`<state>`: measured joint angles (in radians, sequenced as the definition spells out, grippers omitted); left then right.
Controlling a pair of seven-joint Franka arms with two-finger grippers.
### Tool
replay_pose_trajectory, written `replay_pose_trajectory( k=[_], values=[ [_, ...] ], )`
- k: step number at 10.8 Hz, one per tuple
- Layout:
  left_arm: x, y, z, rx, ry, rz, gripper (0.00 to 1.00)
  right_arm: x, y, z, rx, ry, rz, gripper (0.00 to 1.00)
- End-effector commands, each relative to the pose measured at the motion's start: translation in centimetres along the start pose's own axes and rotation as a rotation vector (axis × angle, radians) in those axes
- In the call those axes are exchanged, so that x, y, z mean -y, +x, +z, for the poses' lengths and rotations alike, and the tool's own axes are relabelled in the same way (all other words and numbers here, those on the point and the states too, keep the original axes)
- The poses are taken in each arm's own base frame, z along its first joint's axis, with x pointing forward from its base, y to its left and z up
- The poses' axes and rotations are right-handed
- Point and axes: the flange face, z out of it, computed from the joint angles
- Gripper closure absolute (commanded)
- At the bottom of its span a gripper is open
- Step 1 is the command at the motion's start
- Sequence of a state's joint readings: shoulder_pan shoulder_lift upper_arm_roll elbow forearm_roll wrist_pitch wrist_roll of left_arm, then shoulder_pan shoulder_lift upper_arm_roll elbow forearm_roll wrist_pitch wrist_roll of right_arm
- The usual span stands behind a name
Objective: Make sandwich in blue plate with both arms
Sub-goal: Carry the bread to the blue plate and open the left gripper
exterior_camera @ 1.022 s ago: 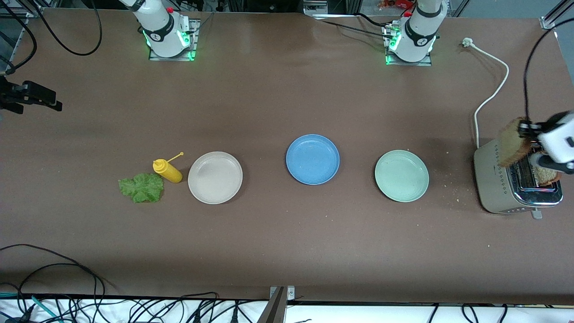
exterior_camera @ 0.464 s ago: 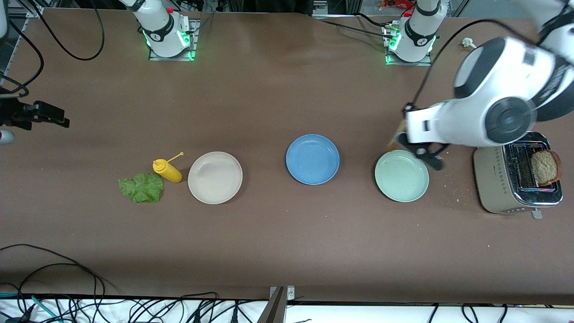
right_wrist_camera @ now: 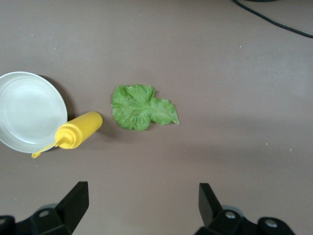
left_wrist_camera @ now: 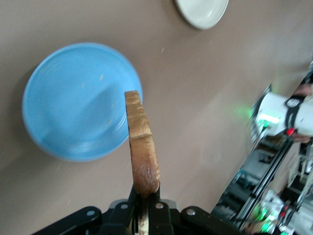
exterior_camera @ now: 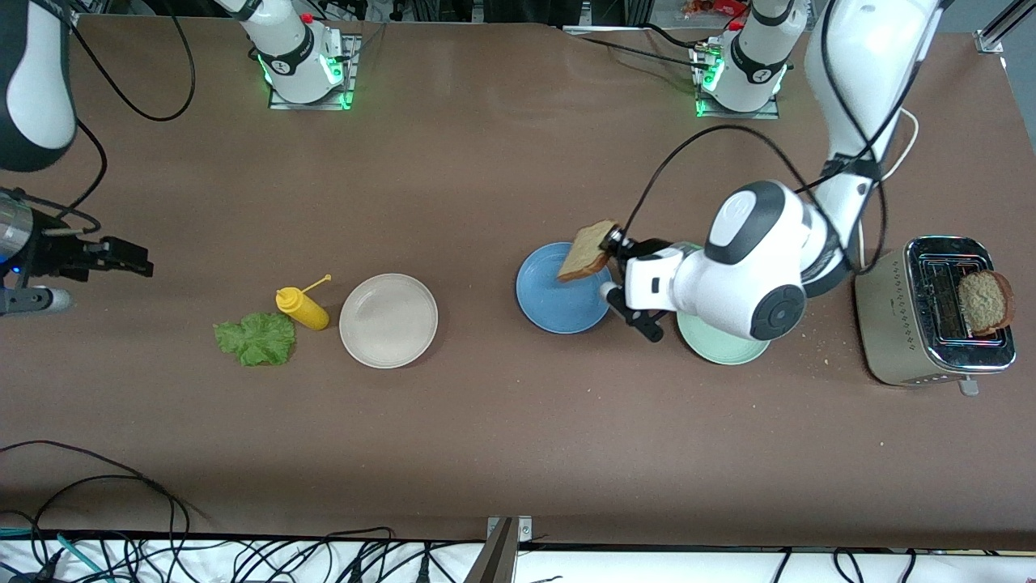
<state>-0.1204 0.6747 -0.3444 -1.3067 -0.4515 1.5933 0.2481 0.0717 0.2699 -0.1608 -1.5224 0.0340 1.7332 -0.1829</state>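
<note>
Now I see the left hand [exterior_camera: 613,240] pinching a brown-crusted bread slice [exterior_camera: 587,250] by one edge, its fingers pressed tight on the crust, holding the slice tilted in the air over the blue plate [exterior_camera: 550,304] at the middle of the worktop [exterior_camera: 486,437]. From the left wrist view the slice [left_wrist_camera: 143,147] stands edge-on above the plate's rim [left_wrist_camera: 44,137]. My right hand [exterior_camera: 121,257] hangs with its fingers [right_wrist_camera: 73,203] spread wide and nothing between them, over the worktop at the right arm's end, above the lettuce leaf [exterior_camera: 256,338]. A yellow squeeze bottle [exterior_camera: 303,308] lies just beside the leaf, next to the beige-white plate [exterior_camera: 388,321]. A pale green plate [exterior_camera: 716,348] sits partly under the left arm. A second bread slice [exterior_camera: 984,302] stands in the toaster [exterior_camera: 894,340] at the left arm's end.
</note>
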Motion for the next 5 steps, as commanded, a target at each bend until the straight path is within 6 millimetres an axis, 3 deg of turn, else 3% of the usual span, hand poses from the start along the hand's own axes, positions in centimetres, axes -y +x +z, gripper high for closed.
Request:
replay_pose_trajectory(
  k=[1, 2, 5],
  values=[
    [1.3, 3.2, 2.9, -0.117, -0.073, -0.011, 1.0, -0.1, 0.4, 1.8, -0.005, -0.005, -0.02, 0.0],
    [1.9, 3.9, 5.5, -0.088, -0.087, -0.018, 1.0, -0.2, 0.7, 2.2, -0.01, -0.006, -0.02, 0.0],
    [4.9, 4.2, 10.1, -0.025, -0.1, 0.048, 1.0, -0.2, 0.9, 2.8, -0.008, -0.008, -0.023, 0.0]
  ],
)
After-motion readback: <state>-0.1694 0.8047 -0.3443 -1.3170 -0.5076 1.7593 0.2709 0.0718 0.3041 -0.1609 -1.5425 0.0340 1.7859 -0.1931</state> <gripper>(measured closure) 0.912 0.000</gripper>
